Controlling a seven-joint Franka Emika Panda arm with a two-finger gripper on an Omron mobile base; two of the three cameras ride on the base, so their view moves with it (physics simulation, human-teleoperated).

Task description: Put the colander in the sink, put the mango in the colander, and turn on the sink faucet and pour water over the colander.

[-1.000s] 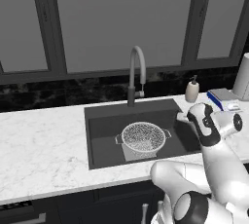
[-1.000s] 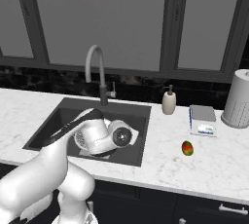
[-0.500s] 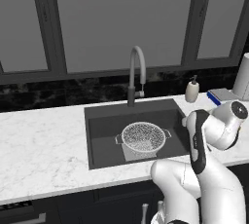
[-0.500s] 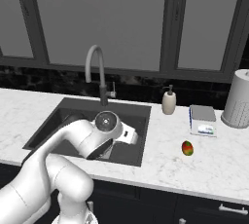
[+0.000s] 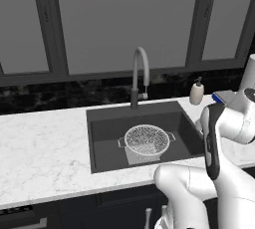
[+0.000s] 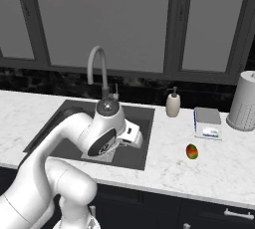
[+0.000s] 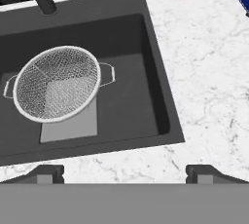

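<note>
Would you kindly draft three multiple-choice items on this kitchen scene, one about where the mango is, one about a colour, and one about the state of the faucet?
1. Where is the mango?
A. In the colander
B. On the counter right of the sink
C. In the gripper

2. What colour is the inside of the sink?
A. Dark grey
B. White
C. Blue

3. What is the state of the faucet?
A. Running a stream onto the colander
B. No water coming out
C. Lying broken in the sink

Answers: 1 B, the mango lies on the marble counter beyond the sink's right edge, while the colander holds nothing. 2 A, the sink is dark grey with a lighter square under the colander. 3 B, the faucet stands upright behind the sink and no stream falls from its spout.
</note>
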